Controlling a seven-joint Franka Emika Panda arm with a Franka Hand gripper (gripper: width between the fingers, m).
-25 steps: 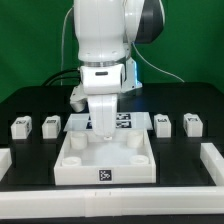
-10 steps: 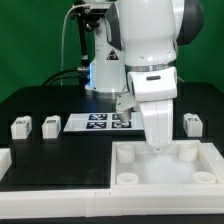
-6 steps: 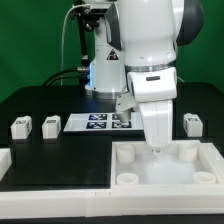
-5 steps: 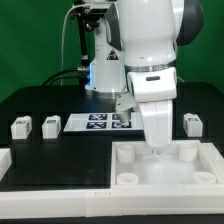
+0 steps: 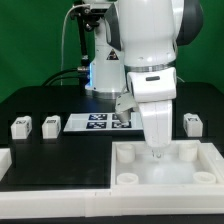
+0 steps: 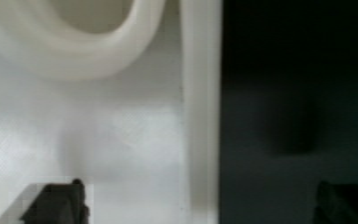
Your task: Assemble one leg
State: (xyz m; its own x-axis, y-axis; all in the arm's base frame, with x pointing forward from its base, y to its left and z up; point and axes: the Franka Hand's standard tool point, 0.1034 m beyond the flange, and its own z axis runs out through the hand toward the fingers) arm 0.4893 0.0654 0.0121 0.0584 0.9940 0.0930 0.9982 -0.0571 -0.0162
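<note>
Tool [image 5: 155, 151] is down at the white tray part [image 5: 128, 160], fingers [image 6: 55, 203] spread wide with the tray's wall between them. Legs stand on the black worktop [image 5: 30, 100], apart from the tool: first leg [image 5: 19, 127] and second leg [image 5: 50, 124] at the exterior view's left, third leg [image 5: 193, 123] at its right.

A white socketed tray [image 5: 130, 148] sits nearest the exterior camera on the black bench [image 5: 60, 152]; the marker board [image 5: 95, 122] lies flat behind it, before a green wall [image 5: 30, 40].
</note>
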